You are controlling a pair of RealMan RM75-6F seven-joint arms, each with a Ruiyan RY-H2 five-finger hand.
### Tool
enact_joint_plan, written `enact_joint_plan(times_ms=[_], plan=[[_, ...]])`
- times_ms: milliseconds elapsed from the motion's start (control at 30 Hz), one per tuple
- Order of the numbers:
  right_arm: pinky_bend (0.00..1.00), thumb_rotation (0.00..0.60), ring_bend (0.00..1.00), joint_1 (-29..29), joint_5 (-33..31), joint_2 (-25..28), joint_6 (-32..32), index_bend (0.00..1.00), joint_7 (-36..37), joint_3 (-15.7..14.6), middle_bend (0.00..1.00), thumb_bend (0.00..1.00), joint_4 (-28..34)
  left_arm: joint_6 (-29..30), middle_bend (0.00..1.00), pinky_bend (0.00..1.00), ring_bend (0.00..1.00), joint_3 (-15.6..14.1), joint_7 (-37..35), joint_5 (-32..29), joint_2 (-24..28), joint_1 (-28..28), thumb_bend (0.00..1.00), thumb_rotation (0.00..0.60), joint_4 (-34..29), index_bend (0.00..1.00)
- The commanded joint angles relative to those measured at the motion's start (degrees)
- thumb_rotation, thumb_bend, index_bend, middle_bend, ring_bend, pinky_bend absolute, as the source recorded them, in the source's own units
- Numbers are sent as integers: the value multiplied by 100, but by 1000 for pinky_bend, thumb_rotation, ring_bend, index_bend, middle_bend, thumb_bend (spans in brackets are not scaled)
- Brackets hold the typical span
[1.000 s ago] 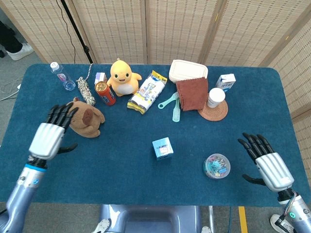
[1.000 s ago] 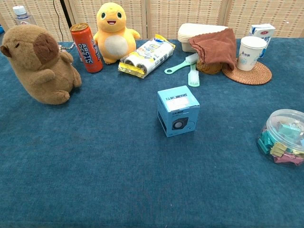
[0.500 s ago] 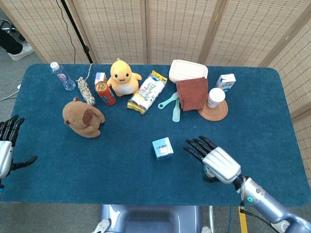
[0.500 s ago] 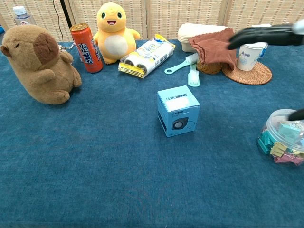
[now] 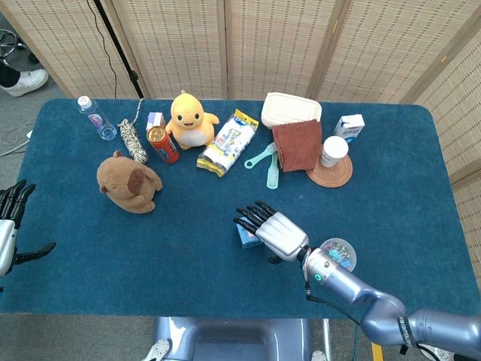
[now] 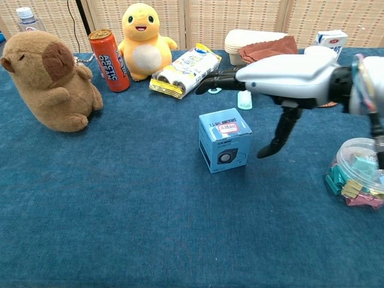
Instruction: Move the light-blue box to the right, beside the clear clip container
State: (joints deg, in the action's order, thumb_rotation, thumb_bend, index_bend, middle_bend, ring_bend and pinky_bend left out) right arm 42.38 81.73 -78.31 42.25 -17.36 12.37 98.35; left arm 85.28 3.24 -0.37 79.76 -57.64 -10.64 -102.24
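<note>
From the head camera, the clear round clip container (image 5: 337, 254) sits near the front edge of the dark-blue cloth-covered table (image 5: 421, 180), filled with pastel binder clips. The small light-blue cardboard box (image 5: 244, 235) lies a little to its left, mostly hidden under the right hand (image 5: 276, 232), whose dark fingers (image 5: 250, 216) are spread flat above the box and hold nothing. Bare cloth lies between the box and the container, with more open cloth to the front and to the right. The left hand (image 5: 7, 229) hangs at the table's left edge, fingers apart and empty. Along the back stand a white lidded food box (image 5: 291, 110) and a white paper cup (image 5: 334, 150) on a woven round coaster (image 5: 329, 174).

From the chest camera, the light-blue box (image 6: 225, 140) stands upright and roughly cube-shaped, with no clear long axis, its printed front face turned toward the camera and a white label on top. The right hand (image 6: 282, 75) hovers over it, palm down, fingers extended toward the left, thumb pointing down just to the right of the box; I cannot tell whether it touches. The clip container (image 6: 357, 174) is at the right edge, with open cloth between it and the box.
</note>
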Motion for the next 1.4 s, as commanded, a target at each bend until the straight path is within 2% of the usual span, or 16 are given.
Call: enact_joint_plan(times_ms=[33,133,233,300,400,500,667,900,1133,1267,1400], plan=[[0,600,0,381,-663,-471,-254,0,-684,150,0,0,-372,-54,0,0,0,19,-15,-21,-3,-8,0,600,18,0],[12,600,0,575,-1088,-674,-263,0,-1147,146,0,0,-575,-95,0,0,0,48,-43,-62,-3,-3,0,600,38,0],[140,600,15,673,-1354,-796,-171,45,-1514,82,18,32,-704,-129,0,0,0,60,-95,-62,12,4,0,600,50,0],[244,600,80,715,-1511,-879,-98,111,-1629,53,81,163,-767,-163,0,0,0,61,-121,-61,16,6,0,600,68,0],[316,600,198,762,-1706,-988,-24,203,-1698,1,190,358,-903,-206,0,0,0,64,-129,-50,19,6,0,600,91,0],[387,600,315,797,-1854,-1035,-9,312,-1654,-41,312,474,-970,-218,0,0,0,70,-138,-37,15,17,0,600,97,0],[432,600,417,795,-1809,-971,35,408,-1381,-85,415,638,-923,-226,0,0,0,85,-102,-27,-2,33,0,600,89,0],[434,600,432,722,-1271,-611,353,402,-1006,-77,429,670,-638,-234,0,0,0,102,-31,-20,-35,54,0,600,77,0],[434,600,436,584,-1298,484,742,407,-1064,190,436,747,-32,-290,0,0,0,74,235,36,-133,35,0,600,51,0],[433,600,436,503,-1546,895,742,408,-995,217,437,760,-143,-266,0,0,0,53,364,95,-178,51,0,600,16,0],[433,600,436,397,-1686,1059,648,409,-797,95,438,762,-458,-252,0,0,0,49,467,113,-211,63,0,600,8,0]])
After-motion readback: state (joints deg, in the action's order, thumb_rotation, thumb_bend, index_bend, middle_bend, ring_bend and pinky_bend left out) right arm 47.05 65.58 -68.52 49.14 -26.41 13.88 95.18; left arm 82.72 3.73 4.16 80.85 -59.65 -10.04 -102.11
